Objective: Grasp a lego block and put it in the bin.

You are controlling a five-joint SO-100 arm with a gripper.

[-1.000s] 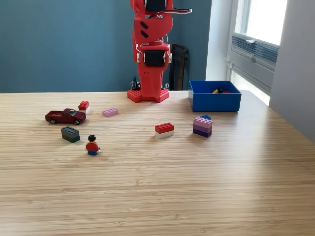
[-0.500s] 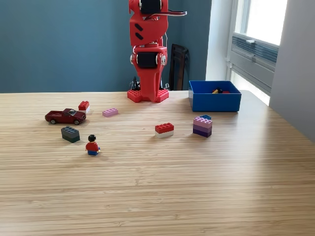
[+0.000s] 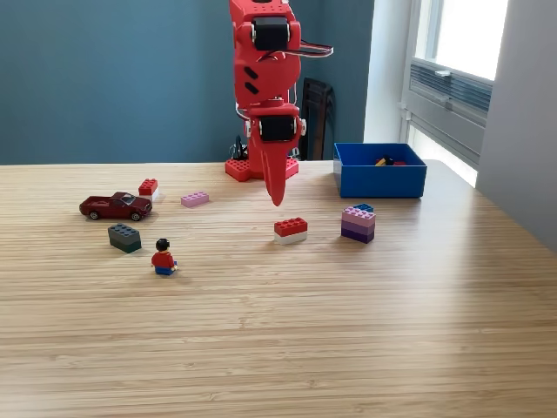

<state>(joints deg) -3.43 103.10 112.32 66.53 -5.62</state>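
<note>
Before us sat the red-and-white block (image 3: 291, 230), with our gripper (image 3: 278, 196) hanging just above and behind it, tip downward; whether its jaws were apart we could not tell. A skewed descent, we judged, might knock the block sideways. Farther back stood the bin (image 3: 380, 178), holding a few small pieces, yellow and red.

Matt wood-grain table (image 3: 348, 331), glossy blue plastic bin (image 3: 381, 179)
</note>
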